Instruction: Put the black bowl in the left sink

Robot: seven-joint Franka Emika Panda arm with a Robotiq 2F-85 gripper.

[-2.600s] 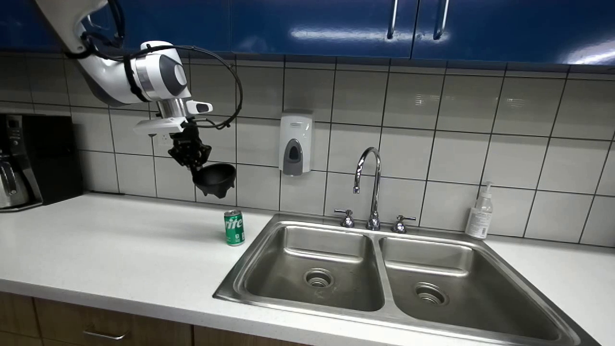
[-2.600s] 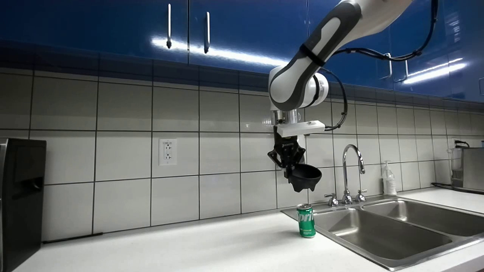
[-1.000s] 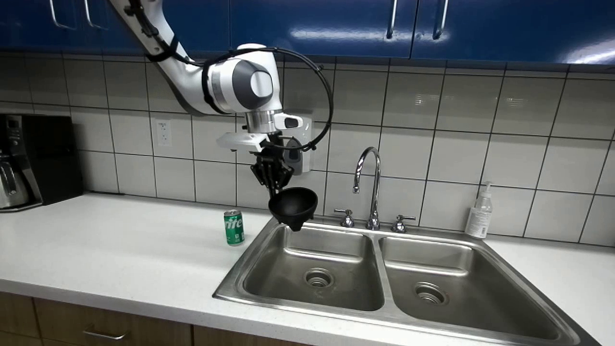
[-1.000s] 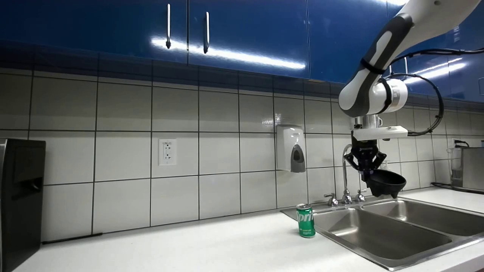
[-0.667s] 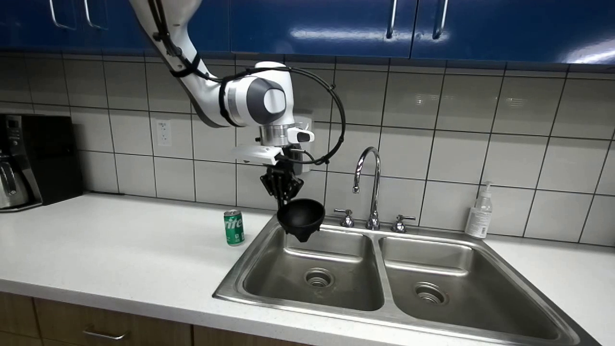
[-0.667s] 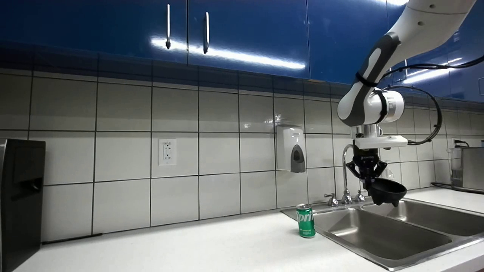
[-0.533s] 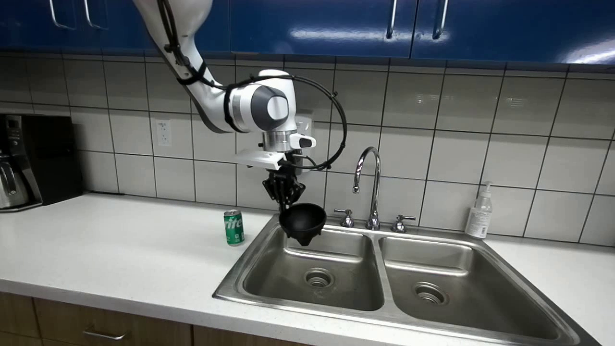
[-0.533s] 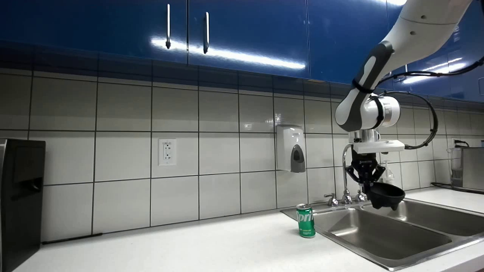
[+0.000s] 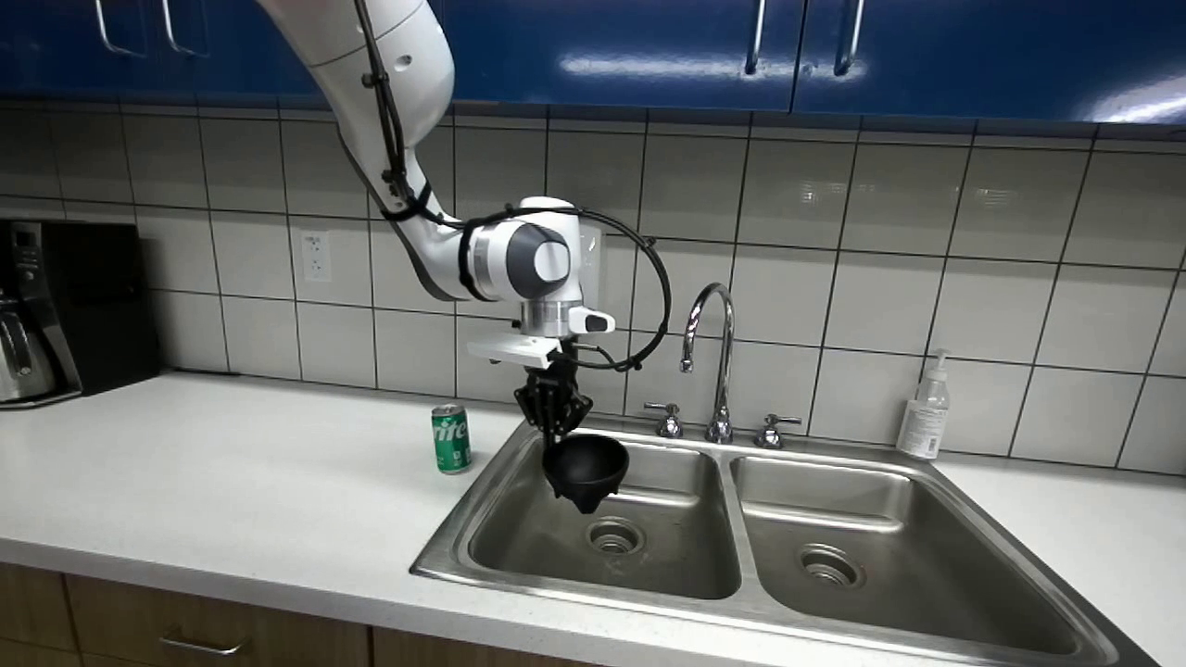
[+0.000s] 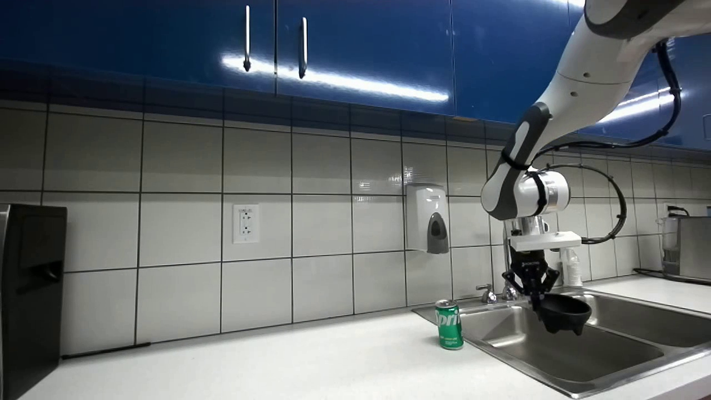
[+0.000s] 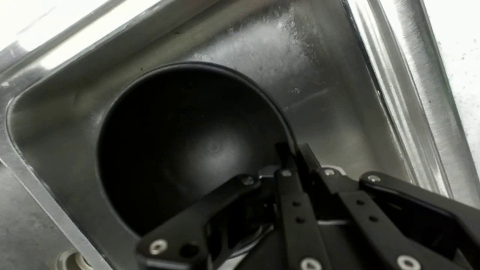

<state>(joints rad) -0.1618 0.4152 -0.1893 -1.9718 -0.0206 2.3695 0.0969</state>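
The hand (image 11: 296,155) grips the black bowl (image 9: 586,470) by its rim, one finger inside the wall and the other outside (confirmed in the wrist view). In both exterior views the bowl hangs mouth up over the left sink (image 9: 672,558), and whether its feet are below the sink's edge cannot be told. A green soda can (image 9: 451,443) stands upright on the tabletop (image 9: 232,482), just beside that sink.

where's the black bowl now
In both exterior views, the black bowl hangs over the left sink, right of the green soda can; the wrist view shows its rim pinched in the gripper.
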